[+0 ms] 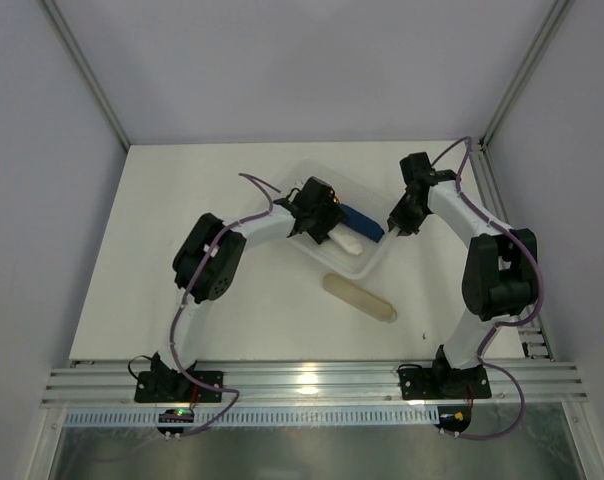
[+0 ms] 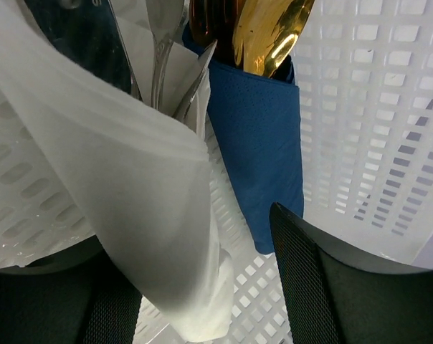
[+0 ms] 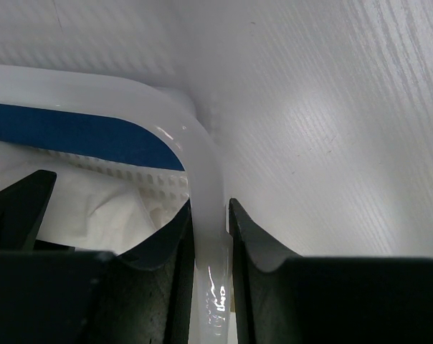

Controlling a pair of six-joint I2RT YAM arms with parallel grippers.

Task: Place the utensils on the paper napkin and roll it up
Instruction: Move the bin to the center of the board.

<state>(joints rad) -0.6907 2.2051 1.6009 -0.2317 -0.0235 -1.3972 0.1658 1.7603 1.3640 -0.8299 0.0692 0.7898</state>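
Now the paper napkin (image 2: 130, 186) lies rolled around the utensils (image 2: 159, 50) inside the white tray (image 3: 202, 165).
Silver stems poke out of the roll's far end. The left gripper (image 2: 191, 272) straddles the near end, released: its right finger stands apart from the paper, and the left one is partly hidden beneath it. Just beside the roll lies a blue roll (image 2: 259, 143) with a gold-tipped piece (image 2: 267, 36). The right gripper (image 3: 209, 236) is clenched on the tray's rim at its right corner. A beige sleeve (image 1: 359, 298) rests on the table (image 1: 182, 200) near the tray.
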